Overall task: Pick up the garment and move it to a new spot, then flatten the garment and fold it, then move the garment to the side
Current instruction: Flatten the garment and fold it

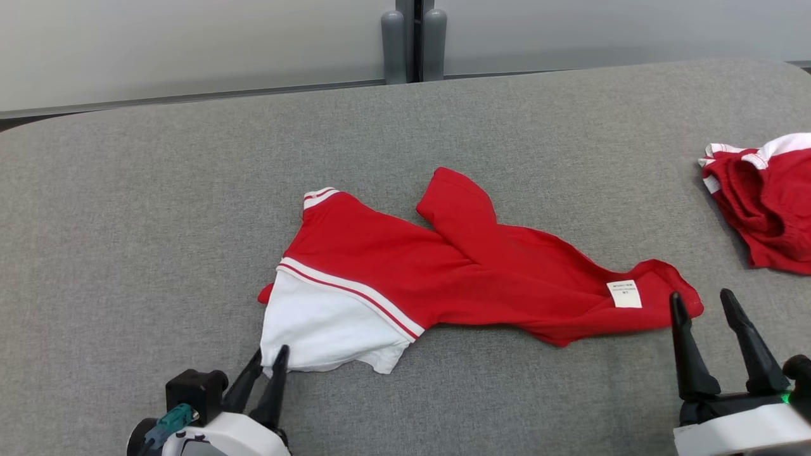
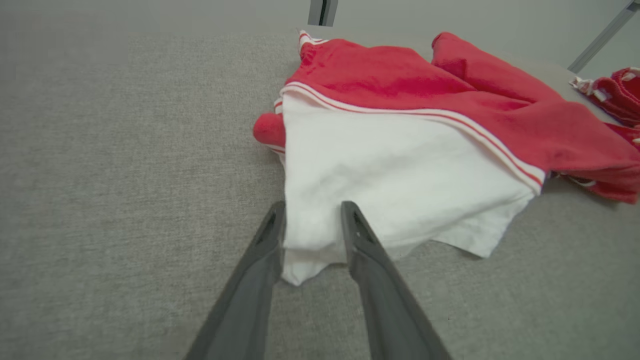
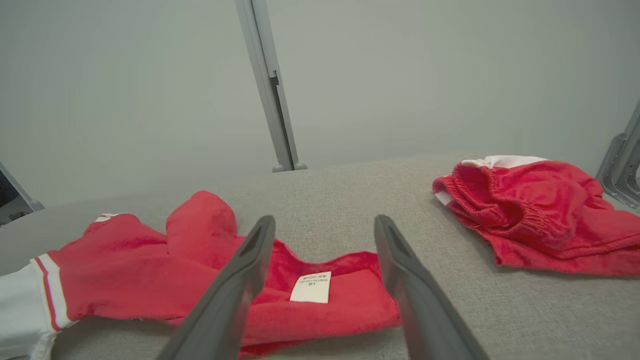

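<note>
Looking down on a grey worktop [image 1: 158,221], showing a red garment [image 1: 380,253] lying crumpled across its middle, with a white panel [image 1: 317,323] at the near left end and a small white label [image 1: 625,294] near the right end. Showing the left pincer [image 1: 271,356] sitting at the near corner of the white panel, fingers partly spread and open, the loose white corner lying between them. Showing the right pincer [image 1: 701,294] standing spread wide and gripping nothing, just beside the red end bearing the label, one fingertip sitting in front of the hem. Showing a second red piece of clothing [image 1: 770,202] lying bunched at the far right edge, well apart from the first
</note>
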{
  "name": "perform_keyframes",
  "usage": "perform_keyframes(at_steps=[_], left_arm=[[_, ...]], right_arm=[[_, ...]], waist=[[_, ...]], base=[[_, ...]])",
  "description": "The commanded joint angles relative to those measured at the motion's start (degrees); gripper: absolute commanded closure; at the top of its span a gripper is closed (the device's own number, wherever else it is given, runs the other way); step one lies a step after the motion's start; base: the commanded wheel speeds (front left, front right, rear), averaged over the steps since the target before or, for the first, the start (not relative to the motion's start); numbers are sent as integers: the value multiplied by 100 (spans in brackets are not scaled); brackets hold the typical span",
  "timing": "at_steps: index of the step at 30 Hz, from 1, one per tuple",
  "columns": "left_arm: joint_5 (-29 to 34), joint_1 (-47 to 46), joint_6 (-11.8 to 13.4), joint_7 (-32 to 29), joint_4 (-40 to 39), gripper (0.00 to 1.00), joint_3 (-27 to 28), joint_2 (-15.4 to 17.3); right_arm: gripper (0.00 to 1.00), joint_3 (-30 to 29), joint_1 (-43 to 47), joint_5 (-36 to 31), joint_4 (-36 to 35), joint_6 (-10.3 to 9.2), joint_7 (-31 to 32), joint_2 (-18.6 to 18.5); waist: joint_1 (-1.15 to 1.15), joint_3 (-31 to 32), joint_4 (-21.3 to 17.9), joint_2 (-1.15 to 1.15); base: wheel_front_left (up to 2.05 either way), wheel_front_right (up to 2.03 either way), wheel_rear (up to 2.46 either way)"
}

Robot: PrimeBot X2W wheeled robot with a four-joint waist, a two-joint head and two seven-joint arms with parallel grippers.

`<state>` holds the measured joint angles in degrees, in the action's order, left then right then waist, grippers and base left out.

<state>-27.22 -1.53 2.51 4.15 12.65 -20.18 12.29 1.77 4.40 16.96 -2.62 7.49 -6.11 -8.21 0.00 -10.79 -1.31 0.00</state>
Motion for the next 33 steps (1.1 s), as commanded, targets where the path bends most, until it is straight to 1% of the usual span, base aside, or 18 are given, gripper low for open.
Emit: perform_keyframes(at_steps=[1, 4, 8, 11, 15, 16, 17, 18, 19, 24, 28, 33], left_arm=[[41, -81, -13, 61, -1, 100, 26, 48], [55, -176, -14, 108, -21, 100, 30, 76], [94, -316, -3, 156, -52, 100, 21, 70], [114, -425, 6, 196, -67, 100, 13, 55], [127, -533, 4, 244, -58, 100, -24, 24], [140, -555, -17, 268, -61, 100, -38, 15], [151, -574, -30, 299, -67, 100, -52, 9], [151, -574, -30, 299, -67, 100, -52, 9], [163, -624, -14, 414, -148, 100, -22, -3], [176, -663, 71, 676, -495, 100, 102, 19], [252, -755, 222, 826, -1184, 100, 301, 124], [319, -977, 358, 871, -2125, 100, 525, 236]], right_arm=[[0, -112, -17, 32, 103, 0, -34, -33], [0, -313, -12, 119, 441, 0, 20, -97], [0, -417, -233, 275, 932, 0, -28, -184], [0, -381, -452, 395, 1296, 0, -45, -228], [0, -204, -772, 587, 1768, 0, 114, -316], [51, -134, -826, 652, 1840, 0, 152, -338], [83, -96, -860, 693, 1886, 0, 143, -356], [83, -96, -860, 693, 1886, 0, 143, -356], [100, -47, -895, 754, 1897, 0, 97, -415], [100, -72, -893, 757, 1520, 0, -206, -518], [100, -211, -943, 632, 864, 0, -347, -583], [100, -471, -1108, 458, 57, 0, -248, -664]], waist=[[0, -26, -2, 0], [0, -83, 38, 0], [0, -240, 126, 0], [0, -349, 171, 0], [0, -441, 205, 0], [0, -459, 225, 0], [0, -475, 240, 0], [0, -475, 240, 0], [0, -494, 257, 0], [0, -500, 265, 0], [0, -415, 238, 0], [0, -205, 270, 0]], base=[[0, 0, 0], [0, 0, 0], [0, 0, 0], [0, 0, 0], [0, 0, 0], [0, 0, 0], [0, 0, 0], [0, 0, 0], [0, 0, 0], [0, 0, 0], [0, 0, 0], [0, 0, 0]])
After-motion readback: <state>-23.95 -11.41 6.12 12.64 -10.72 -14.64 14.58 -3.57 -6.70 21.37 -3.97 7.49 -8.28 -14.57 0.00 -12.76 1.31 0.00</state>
